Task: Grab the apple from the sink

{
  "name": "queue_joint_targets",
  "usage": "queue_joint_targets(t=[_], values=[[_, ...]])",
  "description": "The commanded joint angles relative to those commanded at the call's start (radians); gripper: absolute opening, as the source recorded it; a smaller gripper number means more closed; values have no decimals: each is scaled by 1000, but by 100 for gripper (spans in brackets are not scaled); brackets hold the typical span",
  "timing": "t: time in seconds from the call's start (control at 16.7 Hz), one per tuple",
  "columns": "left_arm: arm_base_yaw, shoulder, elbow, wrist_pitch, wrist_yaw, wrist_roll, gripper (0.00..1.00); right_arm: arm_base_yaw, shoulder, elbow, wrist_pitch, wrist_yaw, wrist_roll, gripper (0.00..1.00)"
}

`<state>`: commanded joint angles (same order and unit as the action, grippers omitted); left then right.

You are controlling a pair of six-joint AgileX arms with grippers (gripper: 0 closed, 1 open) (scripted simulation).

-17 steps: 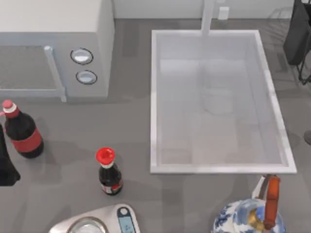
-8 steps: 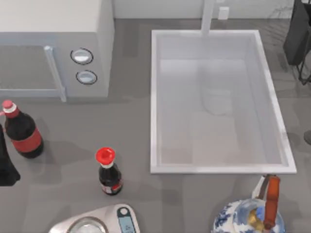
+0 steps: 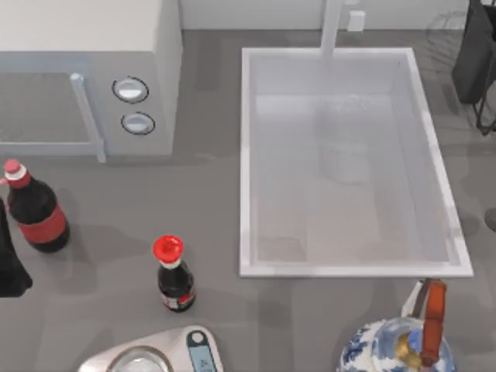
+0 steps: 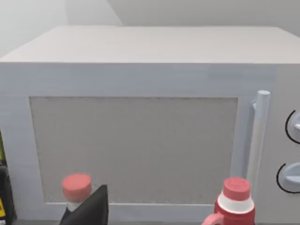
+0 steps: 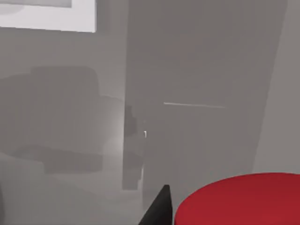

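- Your right gripper [image 5: 164,206] sits low in the right wrist view. One dark fingertip lies against the small, bright-red, rounded apple [image 5: 239,199], so I judge it closed on the apple, though the second finger is hidden.
- That puts the apple at the lower right of the wrist frame, close under the camera. Grey tabletop lies below it, and a strip of white rim shows at the upper left.
- In the top view, the large white rectangular sink [image 3: 246,155] with the pale grey floor holds nothing red. The right arm [image 3: 474,54] is out of view, outside the basin.
- The grab looks essentially done, so hold an even squeeze. A rounded thing can roll out if the grip slackens.
- Move slowly and avoid sudden turns of the wrist.
- Stay away from the sink rim and the white faucet [image 3: 332,27] at the top centre.
- Your left arm [image 3: 9,263] is parked at the left edge, beside the dark red-capped bottle [image 3: 35,209]. Leave it there.
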<state>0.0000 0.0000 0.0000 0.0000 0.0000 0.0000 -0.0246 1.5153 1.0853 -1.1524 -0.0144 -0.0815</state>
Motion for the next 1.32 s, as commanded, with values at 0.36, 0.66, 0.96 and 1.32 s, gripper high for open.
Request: queue_joint_targets(t=[0.36, 0.66, 0.96, 1.32], values=[[0, 0, 0, 0, 0, 0, 100, -36, 43, -169, 213, 2, 12, 0], [0, 0, 0, 0, 0, 0, 100, -41, 48, -190, 250, 14, 26, 0], [0, 0, 0, 0, 0, 0, 100, -41, 48, -190, 250, 14, 26, 30], [0, 0, 0, 0, 0, 0, 100, -41, 48, -190, 250, 14, 26, 75]])
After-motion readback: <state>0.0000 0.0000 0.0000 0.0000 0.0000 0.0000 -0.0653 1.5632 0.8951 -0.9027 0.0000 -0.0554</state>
